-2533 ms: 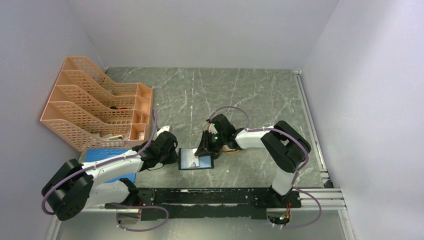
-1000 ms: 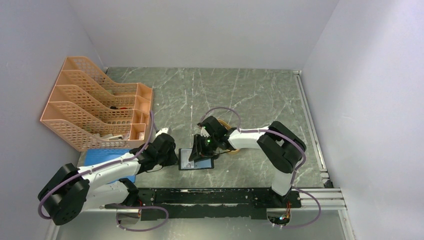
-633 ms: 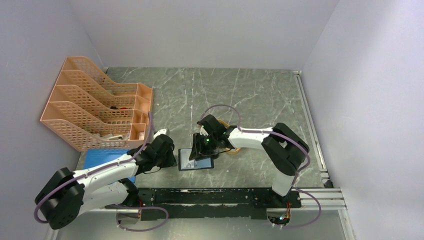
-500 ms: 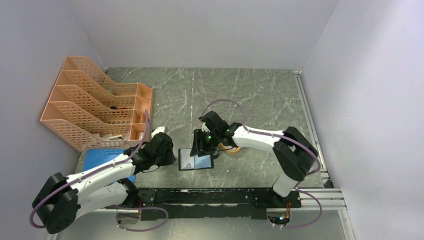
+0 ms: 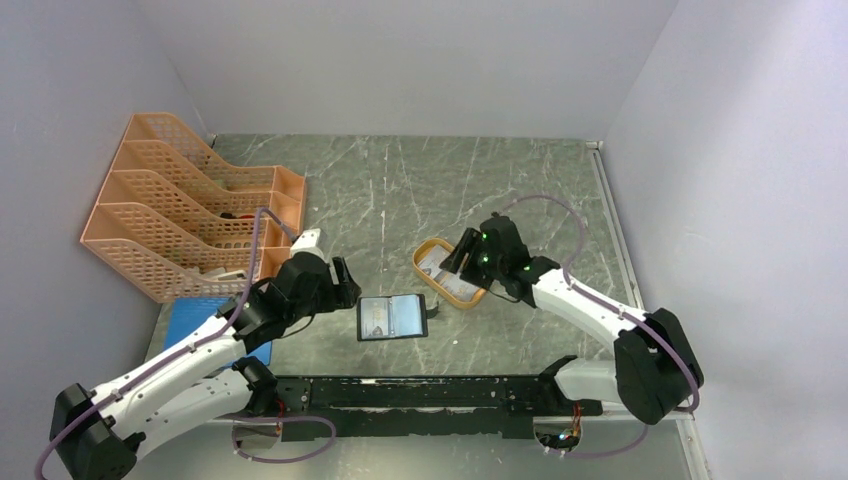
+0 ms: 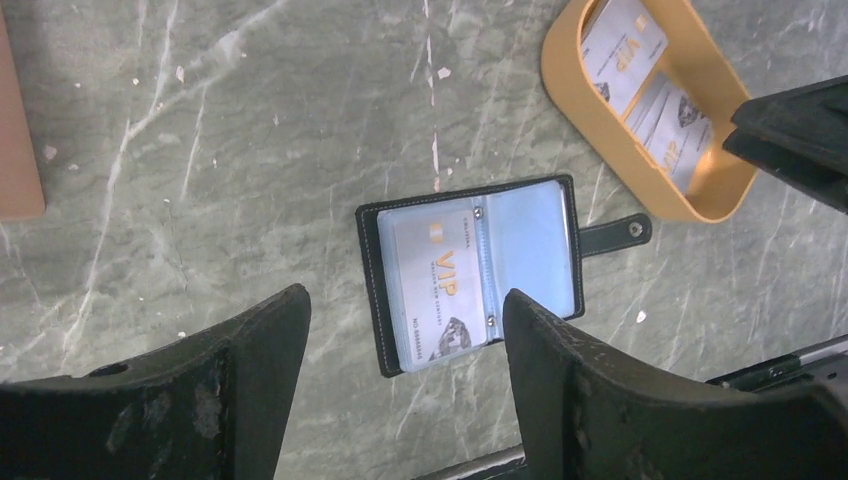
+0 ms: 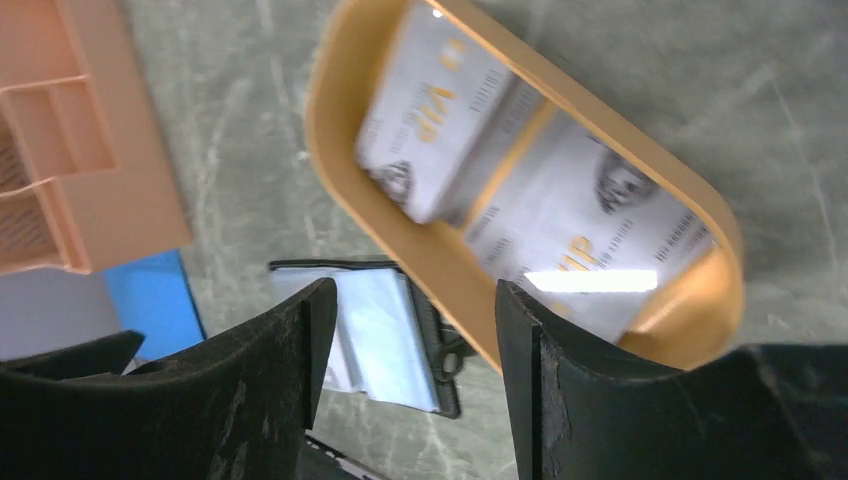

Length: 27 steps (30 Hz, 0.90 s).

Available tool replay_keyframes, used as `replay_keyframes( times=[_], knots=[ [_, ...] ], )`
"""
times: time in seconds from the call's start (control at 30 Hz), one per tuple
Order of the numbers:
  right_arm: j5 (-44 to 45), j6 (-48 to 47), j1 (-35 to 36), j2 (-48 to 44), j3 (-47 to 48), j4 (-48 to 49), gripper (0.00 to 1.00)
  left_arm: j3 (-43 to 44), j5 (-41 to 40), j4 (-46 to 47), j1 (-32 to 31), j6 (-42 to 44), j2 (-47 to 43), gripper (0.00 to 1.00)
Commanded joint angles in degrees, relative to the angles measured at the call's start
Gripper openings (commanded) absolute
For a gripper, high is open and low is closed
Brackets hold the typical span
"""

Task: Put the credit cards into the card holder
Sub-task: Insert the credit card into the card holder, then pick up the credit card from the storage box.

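The black card holder (image 5: 392,317) lies open and flat on the marble table, its snap tab pointing right. One white credit card (image 6: 435,275) printed "VIP" sits in its left clear pocket; the right pocket (image 6: 528,245) looks empty. Two more credit cards (image 7: 440,120) (image 7: 590,235) lie in the orange oval tray (image 5: 431,266). My left gripper (image 5: 345,281) hangs open just left of and above the holder (image 6: 475,270), nothing between its fingers (image 6: 405,305). My right gripper (image 5: 462,252) stands open and empty over the tray (image 7: 415,295).
An orange mesh file rack (image 5: 190,220) stands at the back left. A flat blue pad (image 5: 205,318) lies under my left arm. The black rail (image 5: 430,392) runs along the near edge just below the holder.
Both grippers have opened and drawn away from the card holder. The right one swung right to the tray, the left one lifted straight up. A card stays in the holder's pocket.
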Motion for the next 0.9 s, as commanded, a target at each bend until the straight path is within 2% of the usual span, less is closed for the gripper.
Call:
replay_keyframes(
  times=[0.0, 0.27, 0.47, 0.87],
  knots=[
    [6.1, 8.1, -0.3, -0.8, -3.5, 7.3, 0.63, -1.9, 1.9, 1.9, 0.1, 1.3, -0.1, 0.74],
    [12.3, 14.3, -0.4, 5.9, -1.5, 7.2, 0.63, -3.6, 1.2, 0.3, 0.0, -0.7, -0.1, 0.72],
    [10.9, 15.3, -0.5, 11.8, 0.3, 8.8, 0.56, -4.6, 2.3, 0.8, 0.0, -2.0, -0.6, 0.68],
    [11.4, 15.5, -0.3, 17.8, 1.9, 9.6, 0.55, -4.5, 1.7, 0.3, 0.1, -2.1, -0.4, 0.67]
  ],
)
